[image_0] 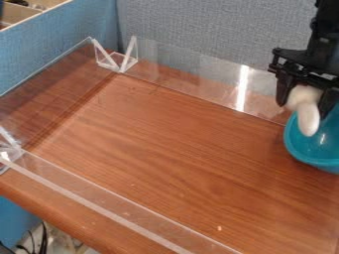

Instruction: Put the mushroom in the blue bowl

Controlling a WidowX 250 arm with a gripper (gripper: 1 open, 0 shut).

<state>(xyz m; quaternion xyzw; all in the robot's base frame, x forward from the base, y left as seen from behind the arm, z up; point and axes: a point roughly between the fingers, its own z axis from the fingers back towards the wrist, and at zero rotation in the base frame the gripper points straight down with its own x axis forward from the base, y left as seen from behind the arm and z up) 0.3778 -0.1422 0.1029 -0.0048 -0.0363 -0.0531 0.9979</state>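
Note:
At the right edge of the camera view my black gripper [303, 91] points straight down, shut on the cream-white mushroom [304, 111]. The mushroom hangs from the fingers, its lower end over the inside of the teal-blue bowl [318, 144]. Only the left part of the bowl shows; the rest is cut off by the frame edge. I cannot tell whether the mushroom touches the bowl.
The wooden table [159, 149] is fenced by low clear acrylic walls [106, 203] along the front, left and back. A blue partition [199, 25] stands behind, and a cardboard box edge [34, 20] shows at the upper left.

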